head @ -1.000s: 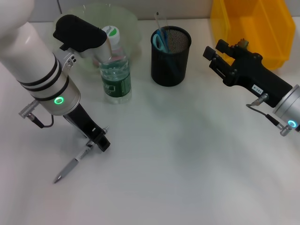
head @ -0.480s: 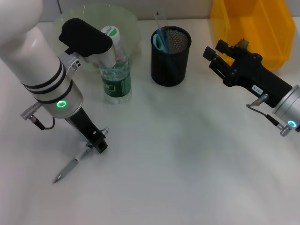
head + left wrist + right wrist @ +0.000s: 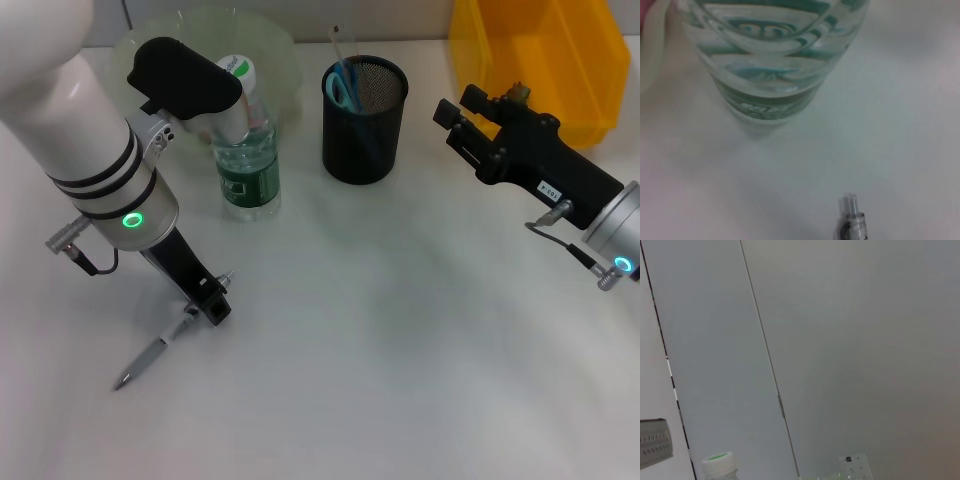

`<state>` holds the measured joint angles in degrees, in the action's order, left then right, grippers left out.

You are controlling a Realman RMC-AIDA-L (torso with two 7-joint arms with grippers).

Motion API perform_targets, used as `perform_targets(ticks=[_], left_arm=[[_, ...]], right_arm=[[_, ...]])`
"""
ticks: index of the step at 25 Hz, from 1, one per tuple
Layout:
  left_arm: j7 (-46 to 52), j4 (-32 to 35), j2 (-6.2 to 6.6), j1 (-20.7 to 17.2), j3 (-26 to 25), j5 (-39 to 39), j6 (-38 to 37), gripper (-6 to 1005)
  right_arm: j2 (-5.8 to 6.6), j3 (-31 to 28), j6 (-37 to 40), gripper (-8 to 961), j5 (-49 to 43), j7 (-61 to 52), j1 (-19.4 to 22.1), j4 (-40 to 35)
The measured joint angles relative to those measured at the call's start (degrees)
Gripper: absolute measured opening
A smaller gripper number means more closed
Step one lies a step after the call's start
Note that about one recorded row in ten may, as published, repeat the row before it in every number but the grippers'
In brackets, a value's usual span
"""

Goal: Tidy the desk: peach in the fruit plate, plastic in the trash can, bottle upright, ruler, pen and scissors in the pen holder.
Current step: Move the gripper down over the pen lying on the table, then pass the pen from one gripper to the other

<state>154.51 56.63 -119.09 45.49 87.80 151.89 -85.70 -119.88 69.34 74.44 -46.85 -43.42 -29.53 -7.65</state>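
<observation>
Reaching left hand (image 3: 213, 303): low over the tabletop (image 3: 400, 350), at the upper end of the pen (image 3: 152, 353); finger state cannot be told
Pen: lying flat on the tabletop
Bottle (image 3: 245, 150): upright beside the pen holder (image 3: 364, 118)
Right hand (image 3: 452, 120): raised, empty, fingers parted

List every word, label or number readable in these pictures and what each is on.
None can be read.
Bottle label: white print on a green band, too blurred.
Bottle cap: green mark, illegible.
Right gripper: small white sticker on its body, characters too small.
</observation>
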Motion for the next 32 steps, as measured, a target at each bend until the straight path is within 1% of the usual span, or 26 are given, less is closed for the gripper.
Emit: perform_targets(ticks=[10,15,26,31,32], left_arm=[[-0.46,0.57,-0.09,0.02,1.55,0.58,0.25,336],[-0.58,0.24,-0.09,0.12,1.75,0.75,0.77,194],[-0.61,0.52,-0.09,0.08,2.59,0.92,1.01,195],[-0.58,2.6,-0.05,-0.27,2.36,1.17,0.41,194],[-0.12,7.06,0.1,-1.53,2.03,1.2,-0.11,193]], right_arm=[[0.0,0.0,0.0,434,0.0,0.0,0.0,0.0],[0.0,0.0,0.0,434,0.0,0.0,0.0,0.0],[0.0,-0.06,0.0,434,0.0,0.0,0.0,0.0],[0.0,-0.19,0.0,434,0.07,0.0,0.0,0.0],[0.0,-0.24,0.0,434,0.13,0.0,0.0,0.0]])
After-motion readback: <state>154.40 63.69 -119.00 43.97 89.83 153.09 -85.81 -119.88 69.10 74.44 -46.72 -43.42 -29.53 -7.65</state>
